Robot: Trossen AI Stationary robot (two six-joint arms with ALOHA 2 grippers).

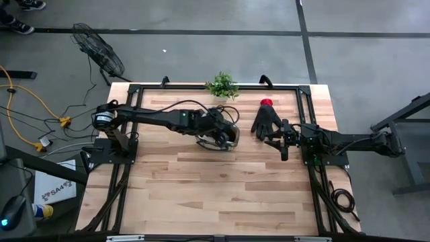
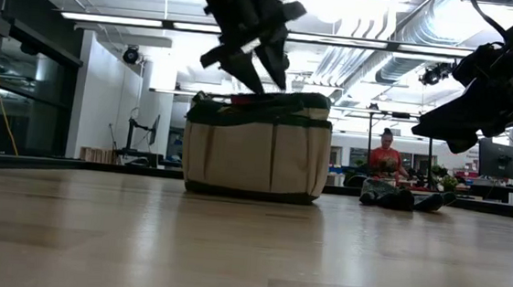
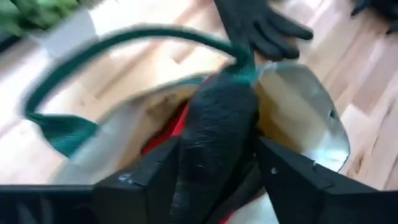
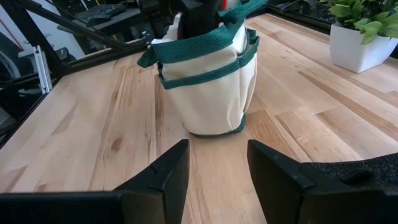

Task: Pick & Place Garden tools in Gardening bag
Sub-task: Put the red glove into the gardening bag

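Note:
The cream gardening bag [image 1: 218, 136] with green trim stands upright on the table's far middle; it also shows in the low view [image 2: 256, 148] and the right wrist view [image 4: 208, 87]. My left gripper [image 3: 217, 186] is right above the bag's open top, open over a black glove [image 3: 217, 124] with red at its lower end. A second black glove [image 1: 267, 122] with a red cuff [image 1: 267, 102] lies flat on the table right of the bag. My right gripper [image 4: 217, 168] is open and empty just beside this glove, facing the bag. My left gripper is over the glove's black textured part [image 3: 217, 155] with its two fingers [image 3: 149, 180] open. The fingers come from above, pointing down at the bag's mouth. The glove rests below them, its red end inside the bag's opening.
A small green plant in a white pot [image 1: 222, 85] stands at the table's far edge behind the bag. One green loop handle [image 3: 93, 56] arches up beside the bag's mouth. Bare wooden table reaches from the bag to the near edge [image 1: 215, 202]. A person sits in the room beyond [image 2: 385, 158].

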